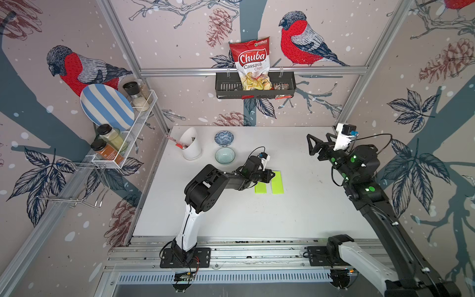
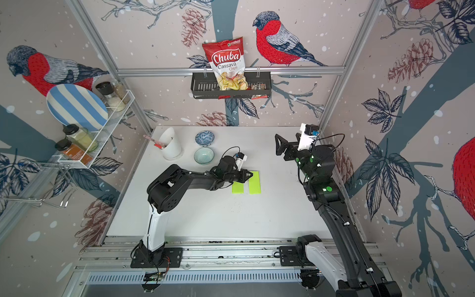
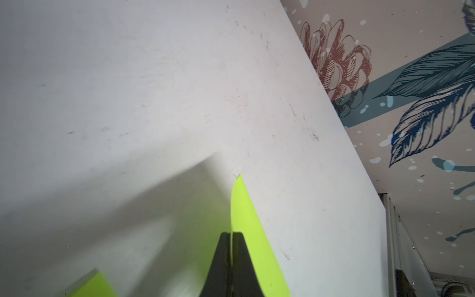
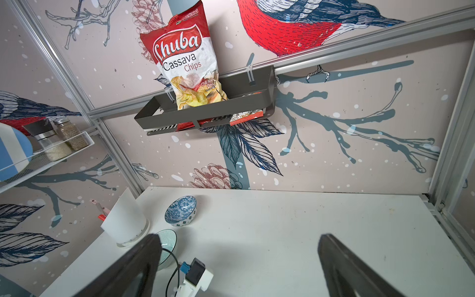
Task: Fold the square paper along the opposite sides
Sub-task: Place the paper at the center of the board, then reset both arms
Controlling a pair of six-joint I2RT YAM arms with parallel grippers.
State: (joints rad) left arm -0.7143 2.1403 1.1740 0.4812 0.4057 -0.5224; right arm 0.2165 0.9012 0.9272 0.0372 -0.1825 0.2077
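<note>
Back left on the white table (image 1: 282,218): tall white plastic cup (image 1: 190,147), then small blue-patterned bowl (image 1: 224,137) and small pale green bowl (image 1: 225,155). Mid-table: black left gripper (image 1: 272,175), jaws nearly together, pinching one lifted edge of one of two lime-green papers. The other paper flat on the table. Far right: black right gripper (image 1: 310,144), up off the table, jaws wide apart.
</note>
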